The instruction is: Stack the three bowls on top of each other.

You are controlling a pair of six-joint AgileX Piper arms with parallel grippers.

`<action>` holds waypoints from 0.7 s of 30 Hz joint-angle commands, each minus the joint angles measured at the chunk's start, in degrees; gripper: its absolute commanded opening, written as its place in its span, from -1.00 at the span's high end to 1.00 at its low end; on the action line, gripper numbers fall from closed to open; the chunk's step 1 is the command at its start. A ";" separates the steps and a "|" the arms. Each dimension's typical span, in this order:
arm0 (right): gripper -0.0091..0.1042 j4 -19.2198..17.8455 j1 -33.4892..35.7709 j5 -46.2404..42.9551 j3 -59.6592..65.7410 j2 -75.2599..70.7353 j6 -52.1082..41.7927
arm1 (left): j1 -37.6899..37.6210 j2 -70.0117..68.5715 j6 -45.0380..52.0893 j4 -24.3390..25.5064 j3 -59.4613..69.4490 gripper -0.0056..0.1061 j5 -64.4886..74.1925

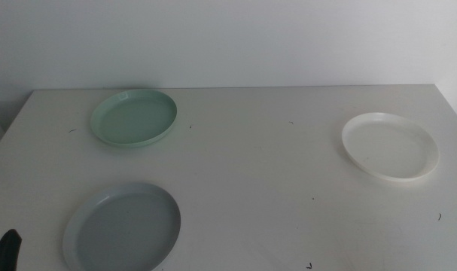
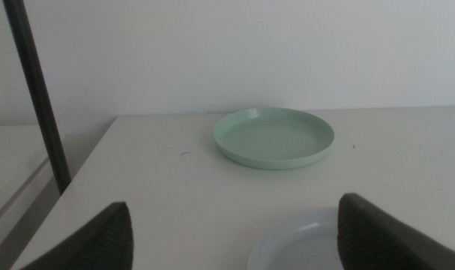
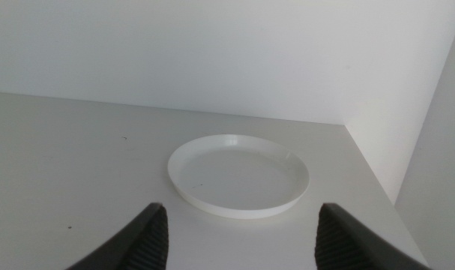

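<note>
Gaping wide and empty, left gripper (image 2: 231,232) near grey-blue bowl (image 1: 123,227), right gripper (image 3: 238,240) facing white bowl (image 3: 238,176). Green bowl (image 1: 134,117) far left on table (image 1: 273,188), all three apart.

Little of the robot shows. In the left wrist view, the left gripper (image 2: 234,236) appears as two dark, nearly black jaws with a finely ribbed, matte surface; each is a blunt wedge with a rounded upper corner and a sloping outer edge. In the right wrist view, the right gripper (image 3: 242,238) looks the same: two dark charcoal jaws with fine ridged texture, rounded tips and slanted outer sides. In the middle view, only a small dark, pointed piece of the left gripper (image 1: 7,248) shows, with no cables, screws or markings visible.
</note>
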 commanded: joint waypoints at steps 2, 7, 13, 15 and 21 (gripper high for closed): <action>-0.04 -0.53 -0.41 -4.07 -0.31 -1.54 -0.49 | 0.08 3.28 -1.20 -0.54 -3.30 -0.96 -4.80; -0.04 -0.53 -0.41 -4.07 -0.31 -1.54 -0.49 | 0.08 11.88 -1.38 -0.65 -10.27 -0.96 -4.69; -0.04 -0.53 -0.41 -4.07 -0.31 -1.54 -0.49 | 0.08 25.78 -1.38 -0.65 -22.50 -0.96 -3.52; -0.04 -0.53 -0.41 -4.07 -0.31 -1.54 -0.49 | 0.08 30.84 -1.38 -0.66 -27.06 -0.96 -2.72; -0.04 -0.53 -0.41 -4.07 -0.31 -1.54 -0.49 | 0.08 43.65 -1.38 -0.71 -44.56 -0.96 9.61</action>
